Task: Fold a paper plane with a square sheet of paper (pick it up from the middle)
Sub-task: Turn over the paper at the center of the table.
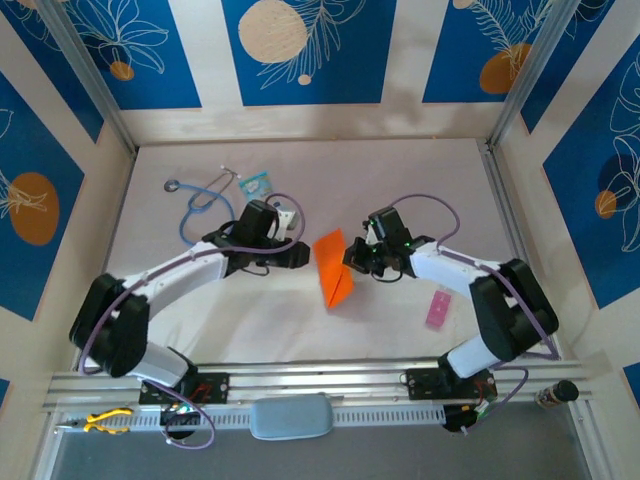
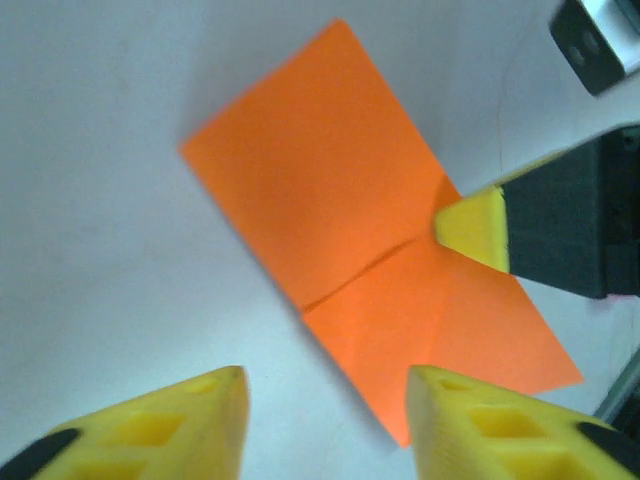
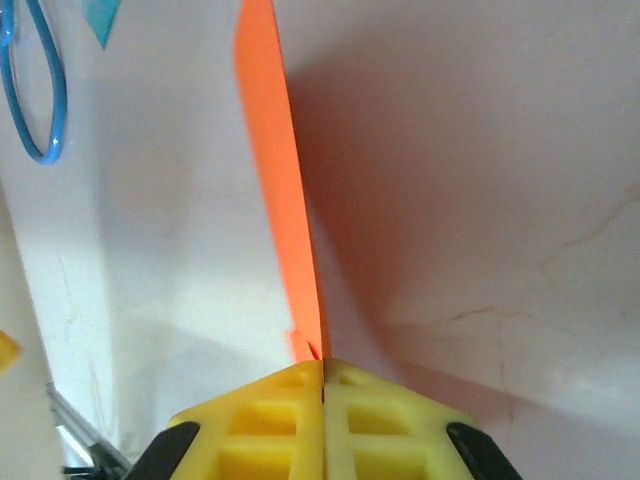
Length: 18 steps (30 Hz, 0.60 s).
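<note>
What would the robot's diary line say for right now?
orange sheet: folded, creased | right end effector: shut on its edge | left end effector: open, gripping nothing

No word, number or brand can be read anywhere here. The light-blue packet point(image 1: 256, 183), at about eleven o'clock on the table, carries a print too small to make out. The wall panels point(image 1: 300, 50) show drawn leaves and circles, no lettering.
</note>
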Each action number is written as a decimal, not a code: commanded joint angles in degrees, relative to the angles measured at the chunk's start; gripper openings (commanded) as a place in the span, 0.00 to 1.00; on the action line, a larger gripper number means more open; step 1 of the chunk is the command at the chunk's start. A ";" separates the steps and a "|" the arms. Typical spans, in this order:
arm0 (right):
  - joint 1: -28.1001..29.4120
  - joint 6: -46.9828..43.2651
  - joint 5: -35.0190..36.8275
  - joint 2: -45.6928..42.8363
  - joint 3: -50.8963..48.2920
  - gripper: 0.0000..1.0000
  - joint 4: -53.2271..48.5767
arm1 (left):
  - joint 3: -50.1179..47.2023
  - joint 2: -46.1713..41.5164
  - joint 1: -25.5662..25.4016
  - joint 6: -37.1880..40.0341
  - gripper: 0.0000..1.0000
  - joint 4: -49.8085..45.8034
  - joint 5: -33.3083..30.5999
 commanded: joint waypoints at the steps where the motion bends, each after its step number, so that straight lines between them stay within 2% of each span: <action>1: -0.11 -6.78 10.10 -2.98 5.68 0.06 -17.89 | 0.82 -3.97 0.65 1.03 0.52 -4.04 -7.54; 6: 0.87 -9.84 21.76 -3.43 12.22 0.06 -30.70 | 1.96 -7.91 0.83 1.30 0.65 -5.41 -12.07; 8: 2.72 -10.87 27.92 -3.30 14.49 0.06 -33.96 | 1.77 -8.95 0.90 1.46 0.80 -5.89 -14.55; 9: 3.98 -11.81 31.49 -2.92 15.88 0.06 -35.47 | 1.81 -9.20 0.87 1.54 0.82 -6.87 -16.39; 15: 8.67 -10.59 47.12 4.85 25.60 0.04 -46.43 | 1.33 -10.66 1.13 0.47 0.95 -10.39 -25.28; 16: 9.49 -9.64 49.07 6.69 27.08 0.02 -47.84 | 1.07 -11.21 1.26 0.08 1.00 -10.72 -26.60; 18: 11.13 -9.24 51.63 10.27 29.57 0.02 -49.32 | 0.10 -12.51 1.30 -1.18 1.00 -10.89 -29.26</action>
